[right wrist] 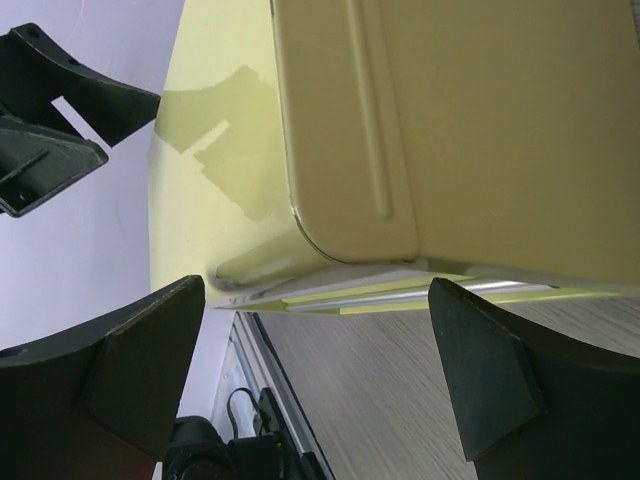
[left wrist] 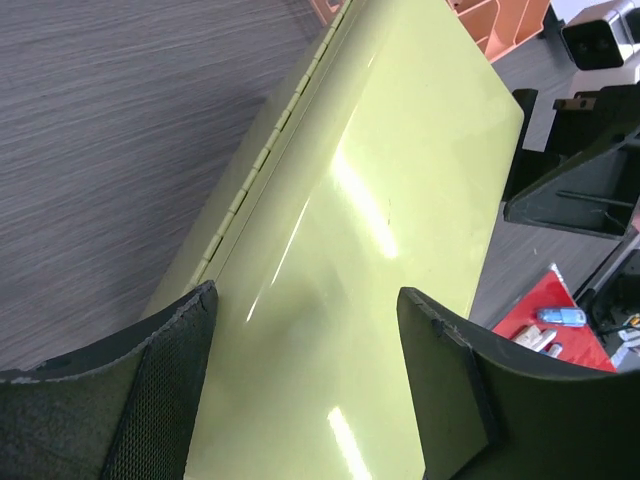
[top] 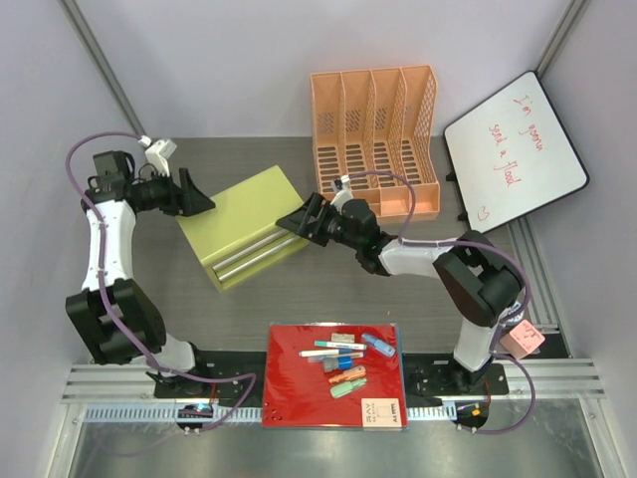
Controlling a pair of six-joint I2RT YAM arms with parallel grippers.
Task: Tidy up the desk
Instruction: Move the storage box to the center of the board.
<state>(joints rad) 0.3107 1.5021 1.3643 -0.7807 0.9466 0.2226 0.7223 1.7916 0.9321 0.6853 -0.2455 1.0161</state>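
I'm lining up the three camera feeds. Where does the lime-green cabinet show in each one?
Top external: the cabinet sits left of centre on the desk, set at an angle.
Left wrist: the cabinet fills the middle, from the bottom edge to the upper right.
Right wrist: the cabinet fills the top and right.
Shared landmark: the desk's grey wood grain, upper left in the left wrist view, bottom centre in the right wrist view.

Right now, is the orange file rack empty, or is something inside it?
Empty, as far as seen: the top view shows bare slotted floors in all four compartments of the orange file rack.
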